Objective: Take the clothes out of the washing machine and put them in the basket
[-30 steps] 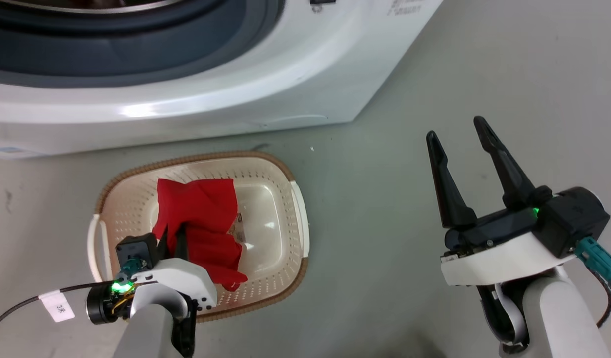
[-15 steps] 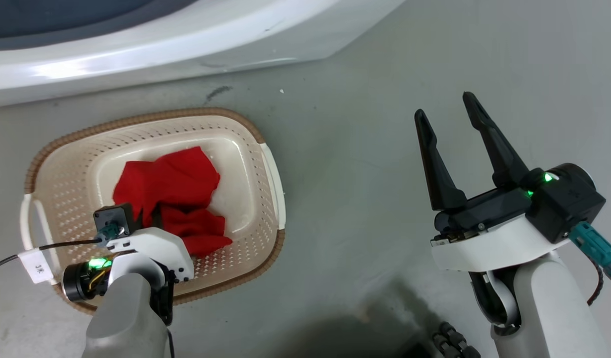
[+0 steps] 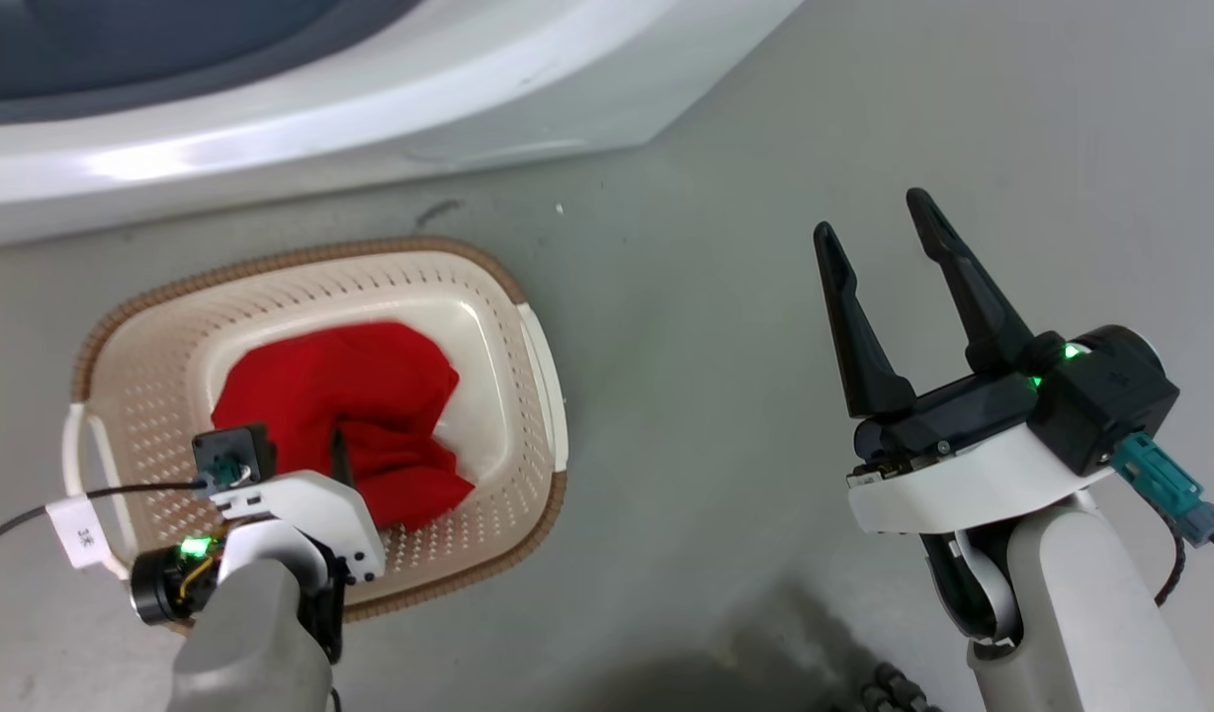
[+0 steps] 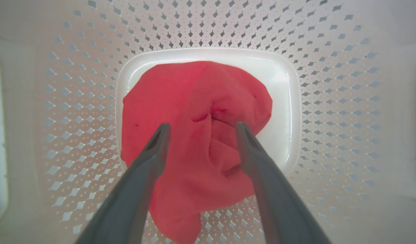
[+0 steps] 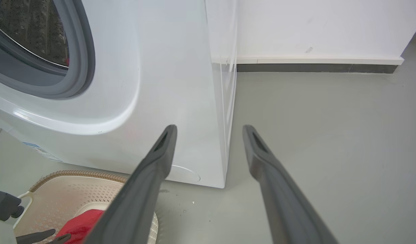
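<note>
A: Left gripper (image 4: 199,127)?
B: Fingers (image 4: 153,149) spread, nothing pinched. The red garment (image 4: 194,88) lies loose beneath them on the bottom of the basket (image 4: 330,84). The arm hangs low inside, likely so the cloth lands within the rim.
A: Its lie?
B: Crumpled heap. Long axis runs along the fingers, one end trailing up the near perforated wall.
A: Right gripper (image 3: 872,218)?
B: Splayed, empty, over bare floor (image 3: 726,415) beside the washing machine (image 3: 370,129). Parked clear, I judge.
</note>
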Controlling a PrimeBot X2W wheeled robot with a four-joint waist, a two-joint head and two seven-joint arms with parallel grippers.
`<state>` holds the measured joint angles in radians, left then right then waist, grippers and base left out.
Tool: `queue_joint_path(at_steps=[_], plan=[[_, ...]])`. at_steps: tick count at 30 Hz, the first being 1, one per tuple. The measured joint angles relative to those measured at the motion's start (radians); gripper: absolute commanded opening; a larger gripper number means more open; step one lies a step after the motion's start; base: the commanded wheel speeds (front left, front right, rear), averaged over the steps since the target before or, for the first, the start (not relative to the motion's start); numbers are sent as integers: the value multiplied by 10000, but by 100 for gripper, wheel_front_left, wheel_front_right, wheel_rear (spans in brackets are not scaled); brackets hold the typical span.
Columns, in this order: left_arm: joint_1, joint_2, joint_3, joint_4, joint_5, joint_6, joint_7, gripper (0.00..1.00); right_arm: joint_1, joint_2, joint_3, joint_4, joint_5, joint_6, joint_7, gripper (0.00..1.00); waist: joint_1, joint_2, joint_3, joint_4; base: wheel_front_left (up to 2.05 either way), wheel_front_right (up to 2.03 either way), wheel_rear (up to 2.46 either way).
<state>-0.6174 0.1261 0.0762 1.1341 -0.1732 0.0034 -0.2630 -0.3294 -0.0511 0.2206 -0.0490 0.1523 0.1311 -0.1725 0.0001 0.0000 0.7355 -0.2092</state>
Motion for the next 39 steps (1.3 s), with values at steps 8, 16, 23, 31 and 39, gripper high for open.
queue_joint_path(at_steps=[8, 16, 23, 31, 39], plan=[[1085, -320, 211, -940, -142, -25, 0, 100, 453, 2, -267, 192, -125, 0, 77, 100, -1, 0, -1459, 271, 0, 0, 0], [2355, -606, 284, -2433, 17, 42, 0, 100, 1135, 0, -623, 54, -313, 0, 489, 100, -2, 0, -3094, 746, 0, 0, 0], [3365, -723, 140, -4362, 186, 102, 0, 100, 1731, 0, -959, -207, -537, 0, 782, 100, -3, 0, -4214, 1251, 0, 0, 0], [3788, -750, -566, -6642, 343, 374, 0, 100, 2142, 2, -1156, -479, -679, 0, 1045, 100, -3, 0, -4974, 1740, 0, 0, 0], [2673, -681, -1012, -7896, 1034, 401, 0, 100, 2473, 0, -1246, -719, -803, 0, 1254, 100, -3, 0, -5174, 1767, 0, 0, 0]])
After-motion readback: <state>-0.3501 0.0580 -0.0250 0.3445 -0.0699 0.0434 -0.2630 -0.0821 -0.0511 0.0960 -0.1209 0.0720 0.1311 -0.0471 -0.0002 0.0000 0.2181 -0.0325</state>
